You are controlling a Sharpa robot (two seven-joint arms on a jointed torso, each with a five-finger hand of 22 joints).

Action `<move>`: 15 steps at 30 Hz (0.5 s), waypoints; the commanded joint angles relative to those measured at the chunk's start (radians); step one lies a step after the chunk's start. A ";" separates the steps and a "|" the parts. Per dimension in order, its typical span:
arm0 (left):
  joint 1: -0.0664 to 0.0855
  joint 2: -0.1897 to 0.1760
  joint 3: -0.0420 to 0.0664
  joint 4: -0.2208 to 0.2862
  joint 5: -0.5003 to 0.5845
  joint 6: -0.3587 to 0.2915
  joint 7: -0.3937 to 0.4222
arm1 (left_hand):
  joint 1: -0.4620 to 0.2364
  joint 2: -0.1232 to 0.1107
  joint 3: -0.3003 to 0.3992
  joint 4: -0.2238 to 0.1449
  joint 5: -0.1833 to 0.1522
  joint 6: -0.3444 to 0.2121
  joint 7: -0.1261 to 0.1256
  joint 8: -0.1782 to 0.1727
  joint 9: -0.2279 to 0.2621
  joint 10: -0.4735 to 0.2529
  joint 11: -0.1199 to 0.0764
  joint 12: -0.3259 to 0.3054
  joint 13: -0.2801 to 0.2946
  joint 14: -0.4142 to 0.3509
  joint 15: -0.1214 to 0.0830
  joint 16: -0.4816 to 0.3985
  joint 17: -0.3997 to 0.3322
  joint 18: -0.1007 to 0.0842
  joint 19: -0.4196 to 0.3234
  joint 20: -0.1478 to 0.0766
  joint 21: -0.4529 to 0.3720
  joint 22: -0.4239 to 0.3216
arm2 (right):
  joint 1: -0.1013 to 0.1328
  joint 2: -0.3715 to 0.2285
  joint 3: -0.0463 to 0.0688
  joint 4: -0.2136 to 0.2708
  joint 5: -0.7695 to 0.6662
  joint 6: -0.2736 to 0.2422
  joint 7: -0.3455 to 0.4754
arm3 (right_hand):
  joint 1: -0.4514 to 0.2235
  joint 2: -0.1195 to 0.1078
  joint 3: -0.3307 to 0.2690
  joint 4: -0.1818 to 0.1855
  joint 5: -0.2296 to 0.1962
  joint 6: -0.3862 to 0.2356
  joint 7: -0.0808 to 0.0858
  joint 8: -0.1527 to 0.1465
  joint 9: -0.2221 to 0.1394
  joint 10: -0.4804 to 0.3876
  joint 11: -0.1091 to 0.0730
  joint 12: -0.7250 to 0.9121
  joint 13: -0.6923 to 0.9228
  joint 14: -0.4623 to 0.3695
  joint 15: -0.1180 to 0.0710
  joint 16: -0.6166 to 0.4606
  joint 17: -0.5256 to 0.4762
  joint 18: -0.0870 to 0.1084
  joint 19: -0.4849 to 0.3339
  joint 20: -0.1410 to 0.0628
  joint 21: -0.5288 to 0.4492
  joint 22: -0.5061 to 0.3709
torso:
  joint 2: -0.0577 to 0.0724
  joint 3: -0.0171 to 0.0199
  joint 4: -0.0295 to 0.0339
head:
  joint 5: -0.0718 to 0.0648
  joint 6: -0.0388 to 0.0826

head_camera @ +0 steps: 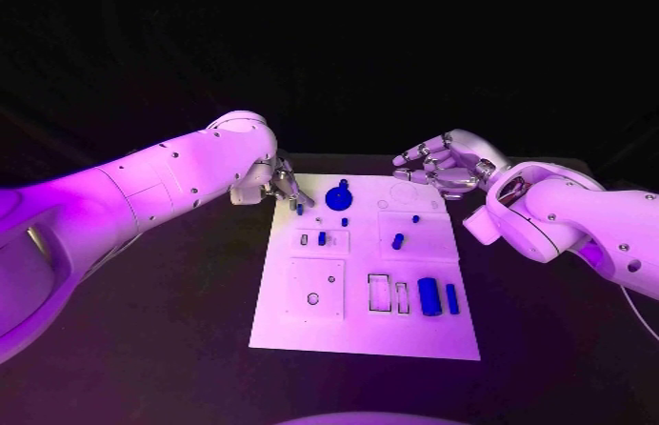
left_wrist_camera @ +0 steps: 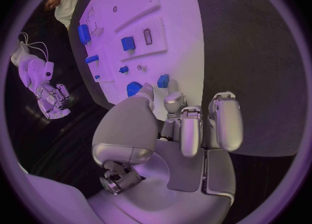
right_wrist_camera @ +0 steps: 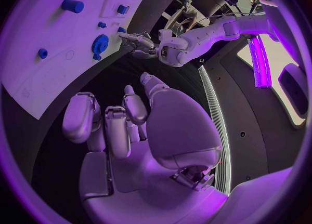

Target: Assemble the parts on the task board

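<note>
The task board [head_camera: 360, 320] lies in the middle of the head view, a white plate running from centre down toward the lower middle, with the blue parts scattered over it: a round gear-like part [head_camera: 338, 197] near its upper left corner, a small peg [head_camera: 397, 241] right of centre, and a larger cylinder [head_camera: 429, 295] with a slimmer bar [head_camera: 452, 298] beside it in the lower right. The left hand [head_camera: 283, 186] sits at the board's upper left edge, fingertips pointing down just beside the round part; whether they touch it cannot be told. In the left wrist view its fingers [left_wrist_camera: 192, 130] are slightly curled and apart, with a small blue block between thumb and fingertips. The right hand [head_camera: 442, 166] hovers beyond the board's upper right corner, fingers loosely curled, empty. Bare black table [head_camera: 165, 330] flanks the board on both long sides and below it.
</note>
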 commanded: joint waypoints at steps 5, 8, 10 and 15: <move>0.000 0.002 0.000 0.000 -0.004 0.010 0.009 | 0.059 0.018 0.003 -0.012 0.007 0.010 -0.002 0.011 -0.002 0.002 -0.003 0.003 0.000 0.107 -0.003 0.002 0.263 0.001 0.006 -0.005 0.004 0.061 | -0.001 0.002 0.000 -0.001 0.000 0.005 0.010 | 0.004 0.004 -0.003 0.000 0.005 -0.004 0.003 -0.001 0.001 -0.003 0.001 -0.004 -0.001 0.081 0.004 -0.005 0.172 0.015 -0.006 0.002 -0.005 -0.001 | 0.000 -0.0004 0.0006 | 0.001 -0.003; 0.000 0.001 0.000 0.001 -0.004 -0.004 0.015 | 0.106 0.037 0.024 -0.026 0.008 0.012 -0.005 0.022 0.005 0.001 -0.007 0.003 -0.001 0.107 -0.006 0.002 0.263 0.001 0.006 -0.007 0.003 0.061 | -0.001 0.003 0.000 -0.003 0.000 0.005 0.009 | 0.004 0.004 -0.003 0.000 0.005 -0.004 0.003 -0.001 0.001 -0.003 0.001 -0.004 -0.001 0.081 0.004 -0.005 0.172 0.015 -0.006 0.002 -0.005 -0.001 | 0.000 -0.0005 0.0001 | 0.002 -0.003; 0.000 0.000 0.000 0.001 -0.003 -0.005 0.018 | 0.120 0.040 0.030 -0.030 0.008 0.010 -0.007 0.025 0.008 0.001 -0.008 0.003 0.000 0.107 -0.007 0.002 0.263 0.001 0.006 -0.008 0.003 0.062 | -0.001 0.003 0.000 -0.003 0.000 0.006 0.009 | 0.004 0.004 -0.003 0.000 0.005 -0.004 0.003 -0.001 0.001 -0.003 0.001 -0.004 -0.001 0.081 0.004 -0.005 0.172 0.015 -0.006 0.002 -0.005 -0.001 | 0.000 -0.0004 -0.0003 | 0.002 -0.004; 0.000 -0.001 0.000 0.001 0.000 0.005 0.022 | 0.141 0.040 0.040 -0.038 0.007 0.009 -0.009 0.034 0.015 0.000 -0.010 0.001 -0.002 0.107 -0.008 0.002 0.263 0.001 0.006 -0.010 0.002 0.062 | -0.001 0.005 0.000 -0.007 0.000 0.008 0.008 | 0.005 0.005 -0.003 0.000 0.006 -0.004 0.003 -0.001 0.002 -0.004 0.001 -0.005 -0.001 0.080 0.004 -0.005 0.171 0.015 -0.007 0.002 -0.005 -0.002 | 0.000 -0.0001 -0.0002 | 0.001 -0.006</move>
